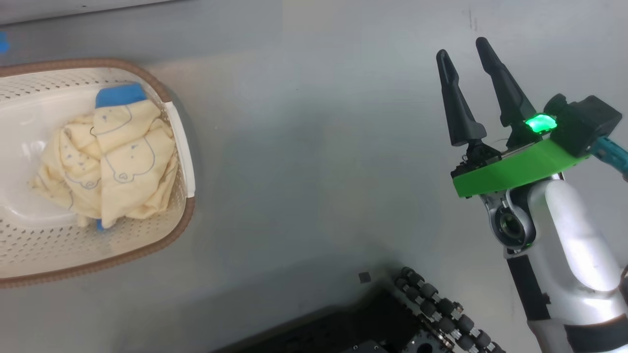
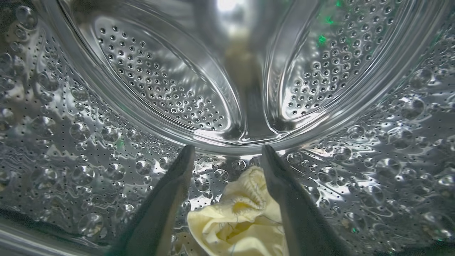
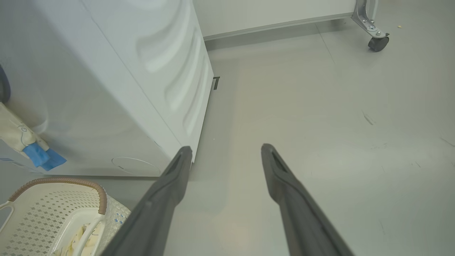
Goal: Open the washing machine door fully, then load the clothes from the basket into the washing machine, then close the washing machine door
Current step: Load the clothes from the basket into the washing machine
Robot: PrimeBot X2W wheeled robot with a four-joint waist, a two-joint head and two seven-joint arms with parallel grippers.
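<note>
Between the spread jaws of left gripper (image 2: 228, 147), deep in drum (image 2: 160, 81): one cream garment (image 2: 238, 213), not pinched, crumpled on the perforated steel, gathered hem toward the drum's back. Beside washer (image 3: 124, 89), over bare floor (image 1: 319, 147): right gripper (image 1: 461, 47), jaws likewise parted, holding nothing. At the washer's front, by the right wrist view's left edge: a cream piece (image 3: 16, 129) with a blue end, hanging; from what, cannot tell. Well to the right gripper's left, in basket (image 1: 167, 240): more clothes (image 1: 113, 162), heaped in one soft mound.

Likely to handle as light, limp cloth: not fragile, little slip, but prone to drape, trail and drag a neighbour along. Best taken by a raised fold at the mound's crest, pinched deep, not by a thin blue edge.

For the topmost piece, long axis up and down the head view, blue end pointing away from the robot. For the basket, long axis across that view, rounded end to the right.
</note>
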